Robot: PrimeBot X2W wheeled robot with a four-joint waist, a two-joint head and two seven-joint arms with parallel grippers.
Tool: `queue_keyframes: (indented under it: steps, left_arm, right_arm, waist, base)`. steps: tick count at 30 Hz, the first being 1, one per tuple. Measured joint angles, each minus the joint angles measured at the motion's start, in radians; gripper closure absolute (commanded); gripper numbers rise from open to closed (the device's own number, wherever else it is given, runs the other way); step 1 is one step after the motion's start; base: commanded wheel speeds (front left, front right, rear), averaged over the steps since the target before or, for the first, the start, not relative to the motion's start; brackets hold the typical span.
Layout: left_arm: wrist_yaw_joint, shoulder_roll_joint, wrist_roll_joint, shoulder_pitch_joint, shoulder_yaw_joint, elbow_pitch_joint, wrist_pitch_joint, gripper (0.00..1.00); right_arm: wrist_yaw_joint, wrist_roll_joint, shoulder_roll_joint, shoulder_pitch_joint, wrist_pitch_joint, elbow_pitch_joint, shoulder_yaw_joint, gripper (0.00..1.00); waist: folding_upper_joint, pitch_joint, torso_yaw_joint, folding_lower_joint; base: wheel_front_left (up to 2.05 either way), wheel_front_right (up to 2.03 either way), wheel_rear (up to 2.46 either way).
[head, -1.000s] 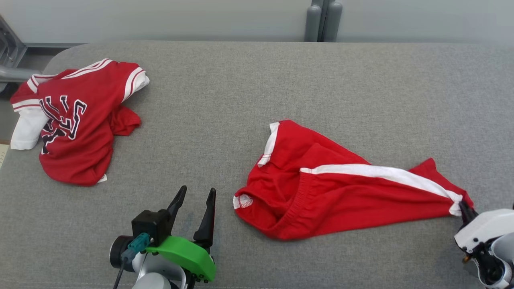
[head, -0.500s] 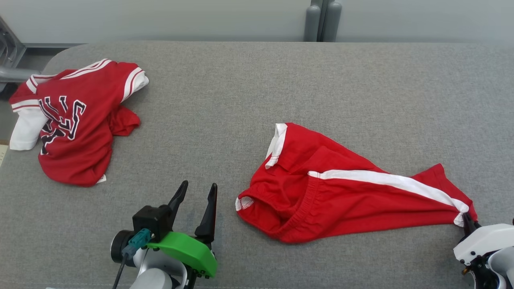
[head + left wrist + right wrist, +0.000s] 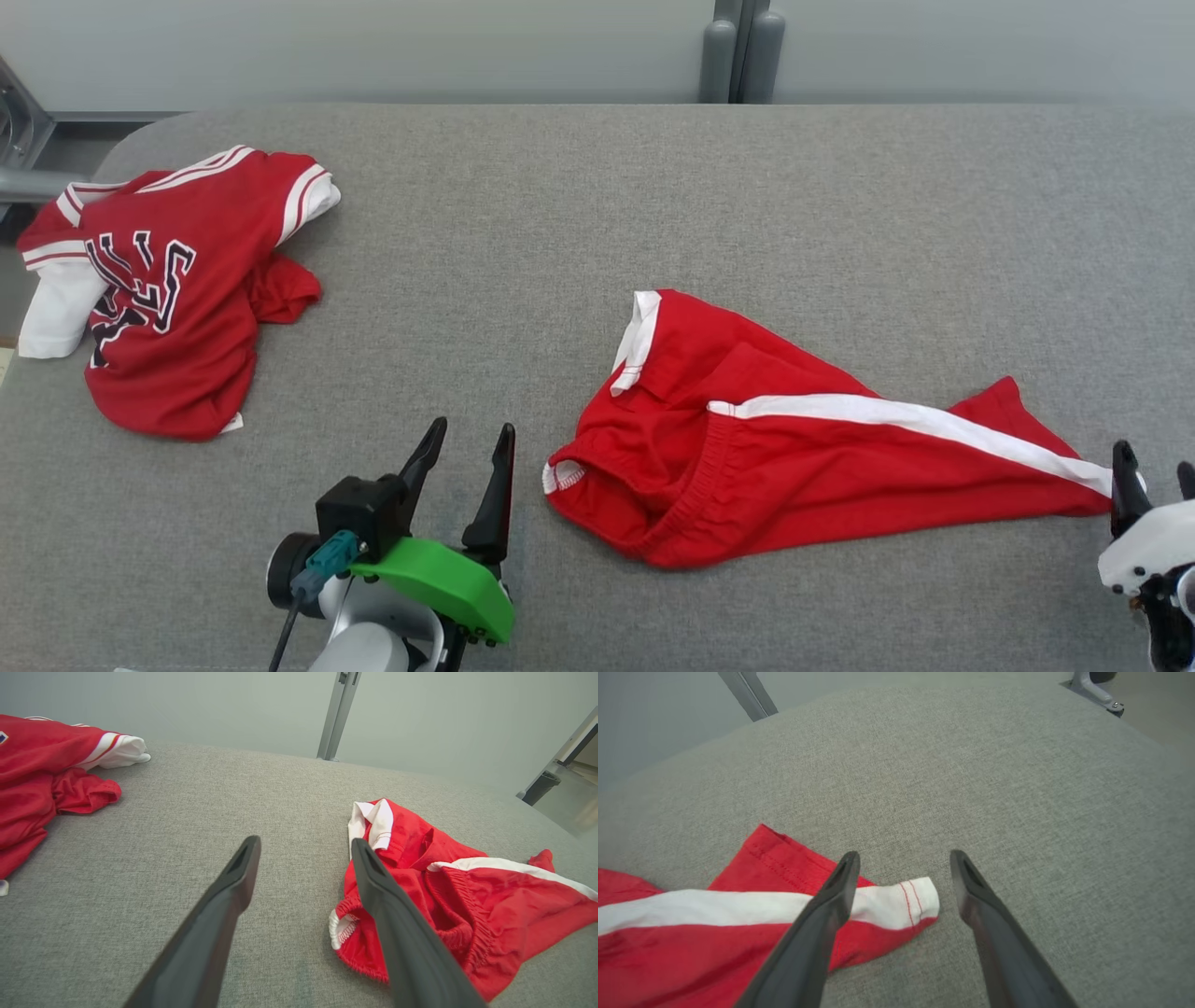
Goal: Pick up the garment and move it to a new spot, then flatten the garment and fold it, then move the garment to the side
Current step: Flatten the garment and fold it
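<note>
Right jaws stand spread wide at the white-striped leg hem of the red shorts (image 3: 803, 457), gripping nothing; the hem's corner lies flat between the two fingers and partly behind one, and whether it touches cannot be told. Left jaws are spread and empty too, just beside the bunched elastic waistband, which lies to their right. Between the two sets of jaws the shorts stretch crumpled across the grey surface (image 3: 560, 233), and a red jersey (image 3: 159, 308) lies well apart, ahead and left of the left jaws.
</note>
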Motion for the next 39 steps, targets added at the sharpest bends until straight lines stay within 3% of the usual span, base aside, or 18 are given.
queue_keyframes:
  steps: [8,17,28,36,37,38,39]
  left_arm:
    - [0.0,-0.001,0.0,-0.002,-0.019,-0.008,0.013,0.0]
    - [0.0,-0.005,0.0,-0.016,-0.028,-0.01,0.025,0.0]
    - [0.0,-0.007,0.0,-0.021,-0.018,-0.006,0.024,0.0]
    - [0.0,-0.007,0.0,-0.021,-0.017,-0.006,0.023,0.0]
    - [0.0,-0.007,0.0,-0.021,-0.017,-0.006,0.023,0.0]
    - [0.0,-0.007,0.0,-0.021,-0.017,-0.006,0.023,0.0]
    - [0.0,-0.007,0.0,-0.021,-0.017,-0.006,0.02,0.0]
  right_arm:
    - [0.059,-0.126,-0.032,-0.08,-0.026,-0.117,0.143,0.0]
    - [0.114,-0.223,0.003,-0.163,0.068,-0.117,0.321,0.0]
    - [0.164,-0.244,0.067,-0.194,0.14,-0.066,0.422,0.0]
    - [0.177,-0.239,0.09,-0.195,0.182,-0.026,0.447,0.0]
    - [0.177,-0.235,0.09,-0.195,0.185,-0.021,0.448,0.02]
    - [0.181,-0.234,0.09,-0.195,0.193,-0.016,0.45,0.45]
    - [0.181,-0.234,0.091,-0.195,0.193,-0.011,0.454,0.64]
  waist:
    - [0.0,-0.001,0.016,0.0]
    - [0.0,0.018,0.067,0.0]
    - [0.0,0.025,0.118,0.0]
    - [0.0,0.024,0.116,0.0]
    - [0.0,0.024,0.115,0.0]
    - [0.0,0.024,0.115,0.0]
    - [0.0,0.023,0.115,0.0]
  base:
    - [0.0,0.0,0.0]
    - [0.0,0.0,0.0]
    - [0.0,0.0,0.0]
    - [0.0,0.0,0.0]
    - [0.0,0.0,0.0]
    - [0.0,0.0,0.0]
    - [0.0,0.0,0.0]
